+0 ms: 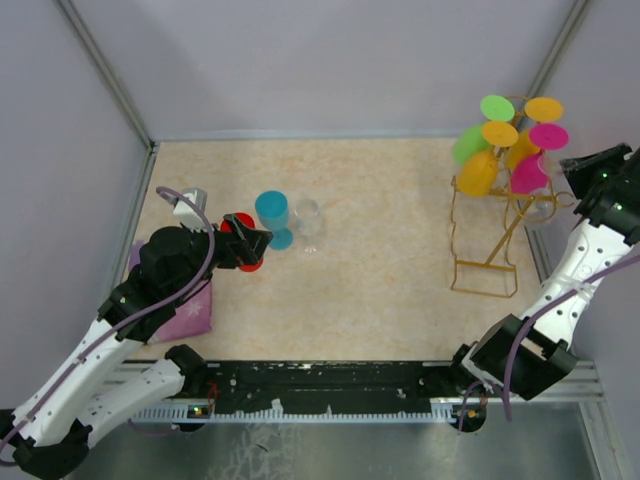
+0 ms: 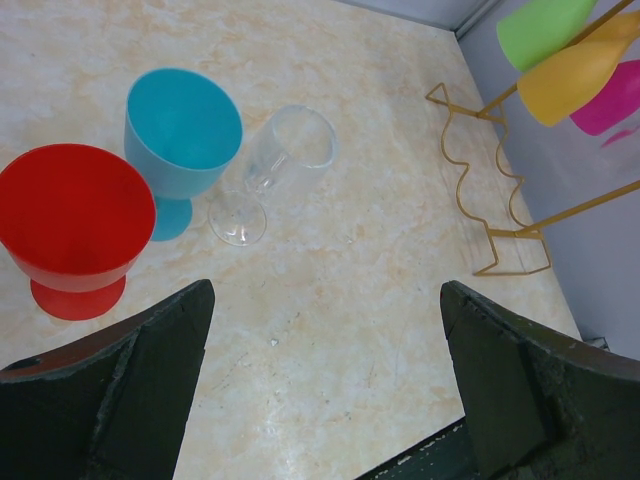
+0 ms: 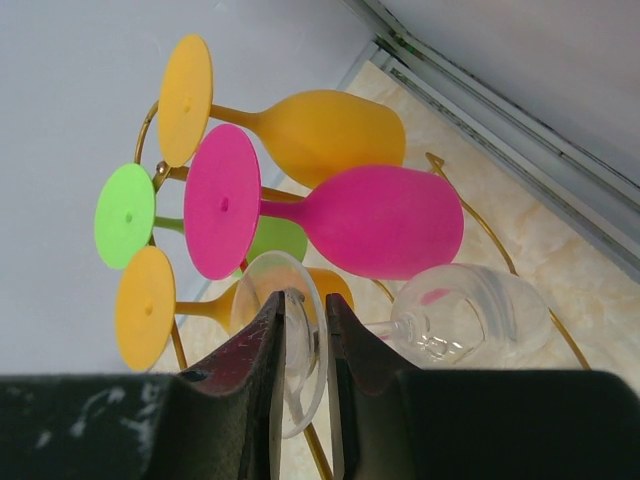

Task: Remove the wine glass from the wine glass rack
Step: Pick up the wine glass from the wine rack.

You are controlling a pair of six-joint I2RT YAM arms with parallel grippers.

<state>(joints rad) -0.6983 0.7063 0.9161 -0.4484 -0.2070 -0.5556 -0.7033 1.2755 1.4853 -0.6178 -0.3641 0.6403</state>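
Observation:
The gold wire wine glass rack stands at the right of the table, with green, orange and magenta glasses hanging on it. A clear wine glass hangs on the rack below the magenta glass. My right gripper is closed down on the clear glass's round foot, one finger on each face of the disc. From above, the right gripper is at the rack's right side. My left gripper is wide open over bare table, near the red glass.
A blue glass stands beside the red one, and another clear glass stands upright next to them. A pink cloth lies under the left arm. The enclosure walls stand close behind and right of the rack.

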